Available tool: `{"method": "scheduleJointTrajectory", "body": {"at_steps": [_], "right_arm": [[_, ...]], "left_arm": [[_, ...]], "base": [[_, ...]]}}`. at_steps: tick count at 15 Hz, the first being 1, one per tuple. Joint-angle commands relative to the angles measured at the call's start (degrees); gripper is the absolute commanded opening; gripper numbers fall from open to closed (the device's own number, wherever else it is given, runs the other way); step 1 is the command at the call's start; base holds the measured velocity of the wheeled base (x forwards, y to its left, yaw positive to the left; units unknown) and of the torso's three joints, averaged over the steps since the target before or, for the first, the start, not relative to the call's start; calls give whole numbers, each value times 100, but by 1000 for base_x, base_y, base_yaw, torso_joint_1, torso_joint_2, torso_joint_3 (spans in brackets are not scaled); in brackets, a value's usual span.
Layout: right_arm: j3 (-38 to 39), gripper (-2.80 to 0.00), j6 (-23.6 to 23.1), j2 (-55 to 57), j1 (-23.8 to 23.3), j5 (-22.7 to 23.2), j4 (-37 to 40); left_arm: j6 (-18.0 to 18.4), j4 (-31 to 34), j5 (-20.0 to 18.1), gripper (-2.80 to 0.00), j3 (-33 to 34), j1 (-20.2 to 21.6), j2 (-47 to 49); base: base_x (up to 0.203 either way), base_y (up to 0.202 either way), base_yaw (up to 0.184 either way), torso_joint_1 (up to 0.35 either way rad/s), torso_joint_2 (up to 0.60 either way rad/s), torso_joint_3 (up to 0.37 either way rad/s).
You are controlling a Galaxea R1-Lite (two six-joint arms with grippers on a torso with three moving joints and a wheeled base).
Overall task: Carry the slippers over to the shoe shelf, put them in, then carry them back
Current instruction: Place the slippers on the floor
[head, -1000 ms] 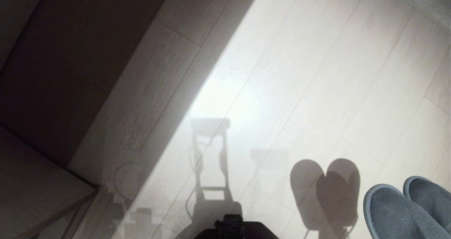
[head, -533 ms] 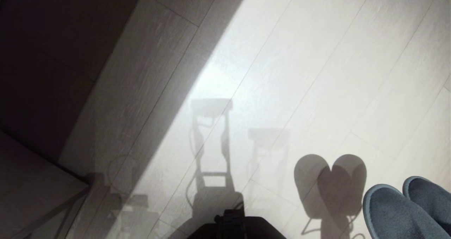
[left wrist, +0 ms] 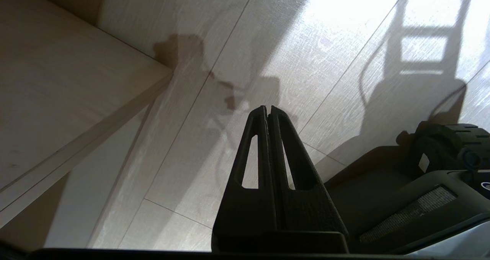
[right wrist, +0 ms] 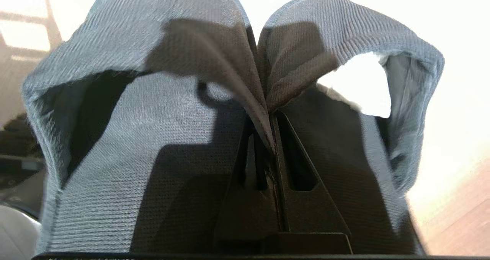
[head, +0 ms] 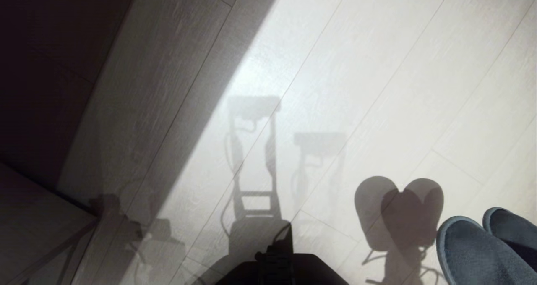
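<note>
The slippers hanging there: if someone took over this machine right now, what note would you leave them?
Right gripper: shut on the slippers, pinching both upper bands together; the pair hangs off the floor, at the head view's lower right.
Left gripper: shut, holding nothing, over bare floor beside a beige wood panel.
Done: the pair is picked up.
Left: which leg of the trip this is cannot be told; they are not set down yet.

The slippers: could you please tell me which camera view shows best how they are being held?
The right wrist view: the right gripper is shut on the slippers' pinched inner edges. The head view shows only their toes; the left wrist view shows none.
</note>
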Motion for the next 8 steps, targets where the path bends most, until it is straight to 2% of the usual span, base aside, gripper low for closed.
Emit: {"method": "scheduleJointTrajectory", "body": {"at_steps": [1,4,6,8], "right_arm": [[-275,-280,-4,97,-3,12,92],[-944,-280,-22,1005,12,9,50],[-1212,-280,-172,1963,105,16,-608],[-1391,-280,-470,3446,162,139,-1640]], "left_arm": [[7,1,2,-280,9,0,-3],[16,1,2,-280,9,0,-3],[16,1,2,-280,9,0,-3],[16,1,2,-280,9,0,-3]], "base": [[0,0,0,0,0,0],[0,0,0,0,0,0],[0,0,0,0,0,0],[0,0,0,0,0,0]]}}
